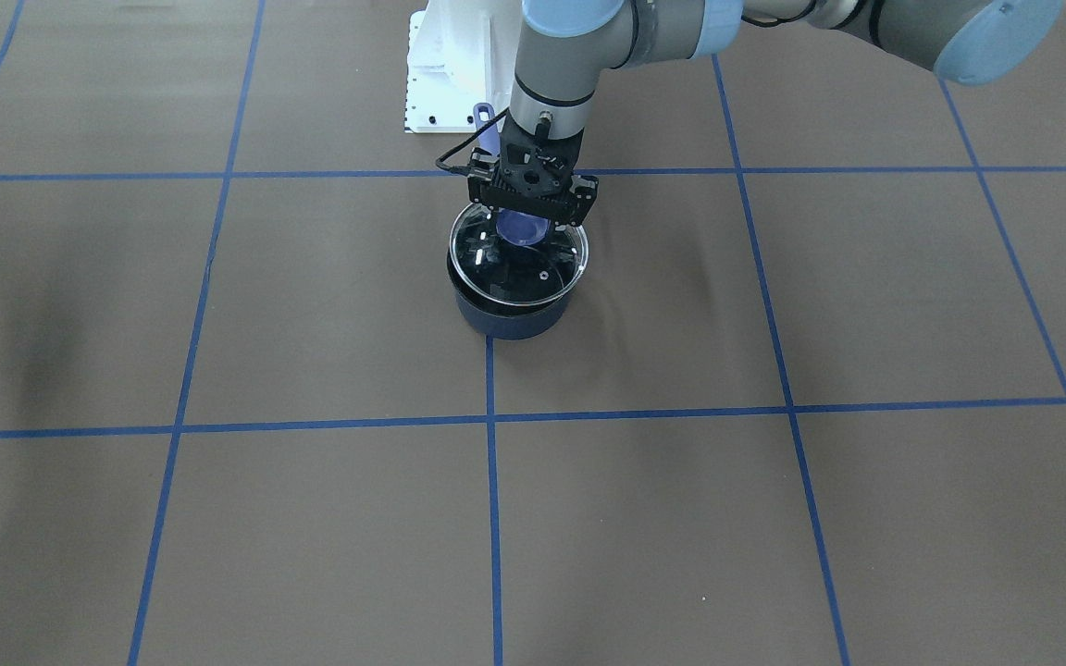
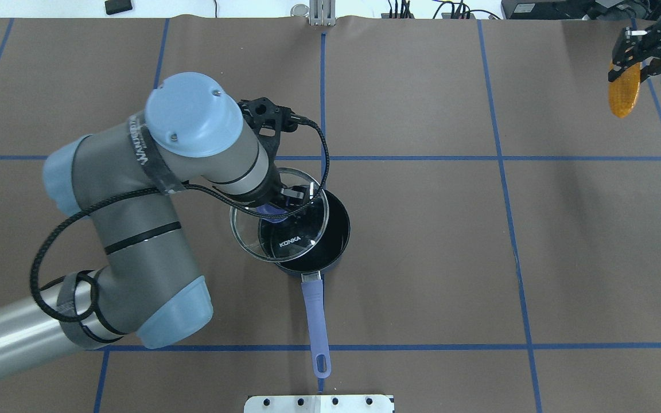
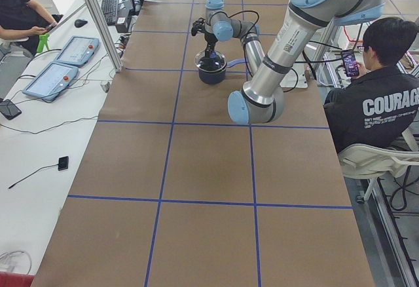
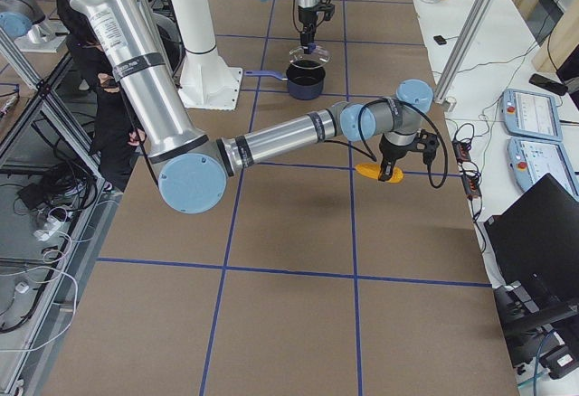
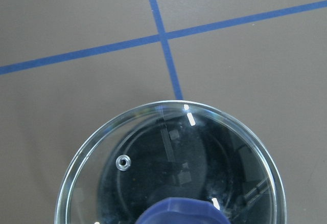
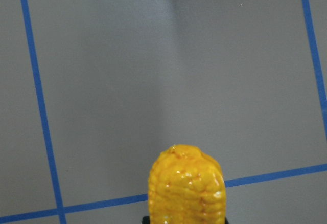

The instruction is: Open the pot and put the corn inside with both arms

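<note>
The dark-blue pot (image 2: 335,229) stands at the table's middle, its long handle (image 2: 314,310) pointing toward the robot. It also shows in the front view (image 1: 510,319). My left gripper (image 1: 524,220) is shut on the blue knob of the clear glass lid (image 1: 514,268) and holds the lid a little above the pot, as the right side view shows (image 4: 308,53). The lid fills the lower part of the left wrist view (image 5: 168,168). My right gripper (image 2: 632,64) is shut on the yellow-orange corn (image 2: 623,94) and holds it above the table far to the right, roughly level (image 6: 186,188).
The white robot base plate (image 2: 319,403) lies just beyond the handle's end. Blue tape lines grid the brown table. A seated person (image 3: 380,103) is beside the table near the robot, and control tablets (image 3: 55,77) lie on the side bench.
</note>
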`<action>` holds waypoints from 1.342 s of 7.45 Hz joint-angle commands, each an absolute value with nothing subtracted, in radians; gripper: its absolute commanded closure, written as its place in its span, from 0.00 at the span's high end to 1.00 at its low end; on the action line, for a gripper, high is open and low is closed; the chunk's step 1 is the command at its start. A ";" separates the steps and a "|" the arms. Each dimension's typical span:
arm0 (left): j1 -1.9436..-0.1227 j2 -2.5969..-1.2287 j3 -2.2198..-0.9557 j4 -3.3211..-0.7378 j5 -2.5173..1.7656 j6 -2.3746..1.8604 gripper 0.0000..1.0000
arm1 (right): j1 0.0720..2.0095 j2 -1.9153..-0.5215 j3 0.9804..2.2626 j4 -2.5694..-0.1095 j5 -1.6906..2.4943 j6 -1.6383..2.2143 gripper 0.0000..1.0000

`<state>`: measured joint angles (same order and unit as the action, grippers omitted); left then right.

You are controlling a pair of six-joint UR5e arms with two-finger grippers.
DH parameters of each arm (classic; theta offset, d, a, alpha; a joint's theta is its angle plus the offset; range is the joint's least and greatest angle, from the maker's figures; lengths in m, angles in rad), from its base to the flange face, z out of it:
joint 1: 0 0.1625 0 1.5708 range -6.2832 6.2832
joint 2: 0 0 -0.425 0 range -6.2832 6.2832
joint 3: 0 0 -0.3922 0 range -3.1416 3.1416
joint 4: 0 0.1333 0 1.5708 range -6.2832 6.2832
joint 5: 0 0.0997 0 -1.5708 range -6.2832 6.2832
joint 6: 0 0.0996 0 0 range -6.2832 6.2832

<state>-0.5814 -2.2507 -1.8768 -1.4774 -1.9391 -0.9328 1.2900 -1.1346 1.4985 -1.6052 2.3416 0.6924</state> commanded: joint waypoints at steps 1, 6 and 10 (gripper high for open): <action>-0.649 -2.137 -1.968 -1.480 -1.991 -0.817 0.62 | 1.212 -1.095 1.566 -1.603 2.339 0.895 0.38; -0.784 -1.791 -1.987 -1.779 -2.084 -0.642 0.62 | 1.007 -1.004 1.672 -1.605 2.242 1.231 0.39; -0.841 -1.606 -1.924 -2.012 -2.088 -0.568 0.62 | 0.844 -0.934 1.718 -1.605 2.143 1.400 0.44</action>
